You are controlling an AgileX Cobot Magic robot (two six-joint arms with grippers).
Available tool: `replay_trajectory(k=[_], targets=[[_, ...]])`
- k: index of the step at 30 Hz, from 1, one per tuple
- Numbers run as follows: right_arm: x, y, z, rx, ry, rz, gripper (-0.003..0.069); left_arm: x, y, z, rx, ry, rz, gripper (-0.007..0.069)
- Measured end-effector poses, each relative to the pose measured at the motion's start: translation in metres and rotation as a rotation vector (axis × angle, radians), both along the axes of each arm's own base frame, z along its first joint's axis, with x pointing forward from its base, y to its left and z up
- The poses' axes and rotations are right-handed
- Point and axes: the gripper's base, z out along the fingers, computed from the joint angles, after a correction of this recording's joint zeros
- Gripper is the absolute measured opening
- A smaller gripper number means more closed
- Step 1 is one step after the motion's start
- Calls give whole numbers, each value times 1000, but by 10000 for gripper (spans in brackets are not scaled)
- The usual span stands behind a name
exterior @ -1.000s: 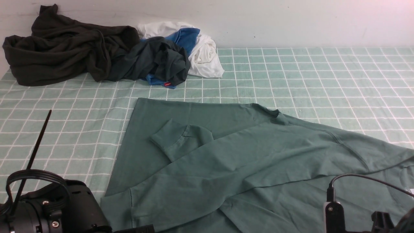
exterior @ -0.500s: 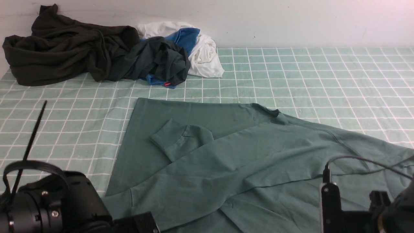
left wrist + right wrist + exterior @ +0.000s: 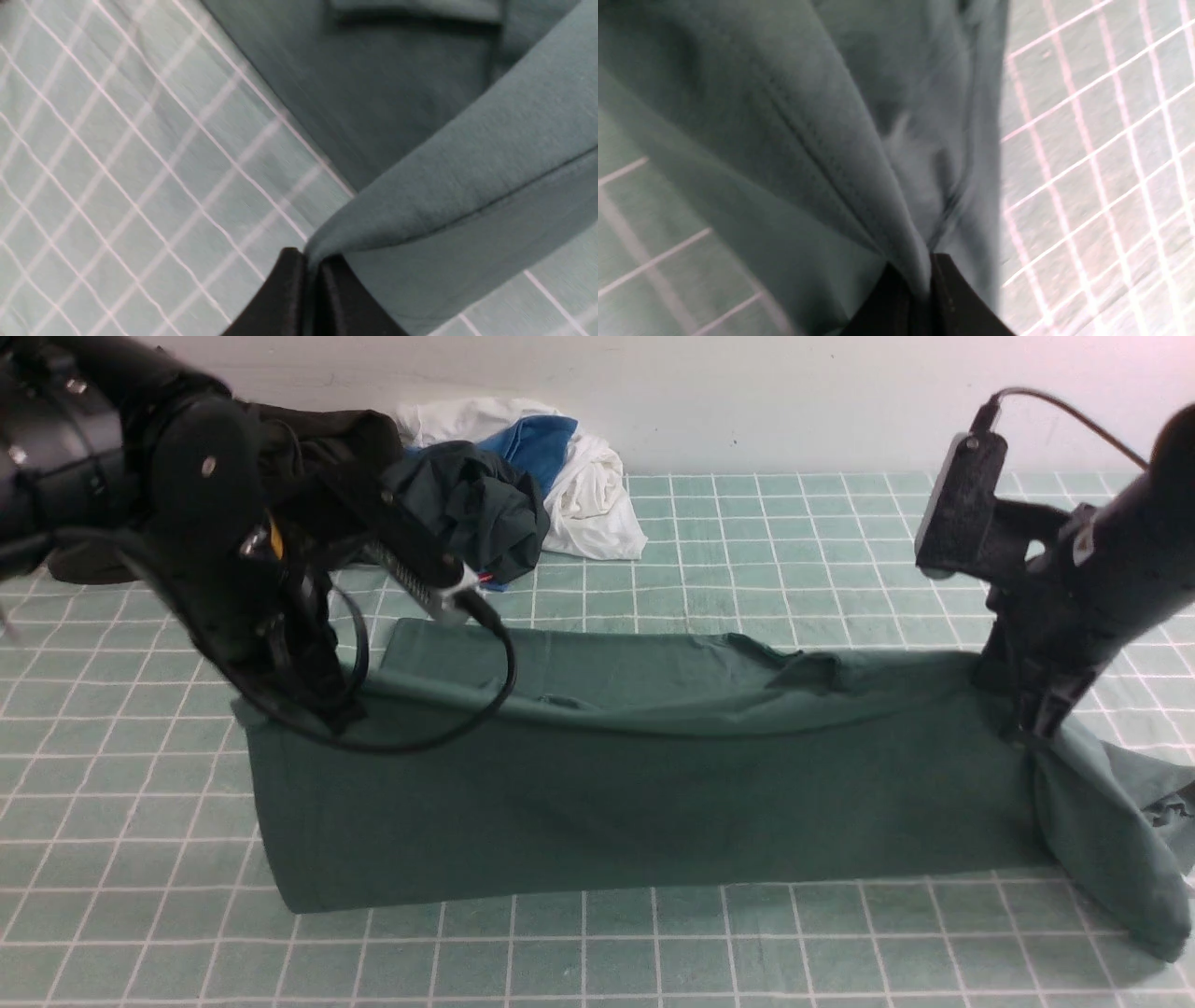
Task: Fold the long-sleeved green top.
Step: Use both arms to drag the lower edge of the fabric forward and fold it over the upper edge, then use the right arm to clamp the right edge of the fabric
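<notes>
With left fingers (image 3: 289,301) and right fingers (image 3: 957,308) each pinched tight on the top (image 3: 597,793) at mid-frame, carry both ends level and taut so the fold lands square.

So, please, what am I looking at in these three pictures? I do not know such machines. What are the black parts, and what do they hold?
It is a robot with two arms. The wide picture comes from a camera between the arms, looking forward; the two close pictures come from cameras on its wrists. The black parts are its left gripper and right gripper, each shut on the green top, holding one edge up off the checked cloth. A pile of other clothes lies at the back.
</notes>
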Motion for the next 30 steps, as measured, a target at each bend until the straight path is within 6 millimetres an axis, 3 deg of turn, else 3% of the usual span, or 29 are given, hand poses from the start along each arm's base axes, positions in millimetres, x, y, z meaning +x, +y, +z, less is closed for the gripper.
replay_trajectory(k=[4, 7, 14, 19, 20, 24, 27, 30], targets=[[44, -3, -13, -5, -2, -21, 13, 59, -2, -11, 10, -24, 18, 9], [70, -2, -31, -4, 15, -40, 13, 95, -3, -33, 8, -24, 36, 9], [111, -3, -67, 64, -17, -181, 59, 148, 4, -82, -23, -63, 74, 55], [125, -13, -71, 123, -87, -315, 181, 162, 16, -105, -49, -93, 120, 148], [128, -17, -65, 145, -117, -387, 246, 166, 20, -110, -63, -106, 144, 206], [126, -24, -46, 171, -126, -537, 330, 167, 24, -107, -90, -121, 201, 305], [103, -26, -26, 186, 5, -657, 367, 156, 17, -95, -119, -67, 266, 358], [85, -22, -27, 211, 132, -674, 372, 144, 5, -87, -120, 1, 277, 350]])
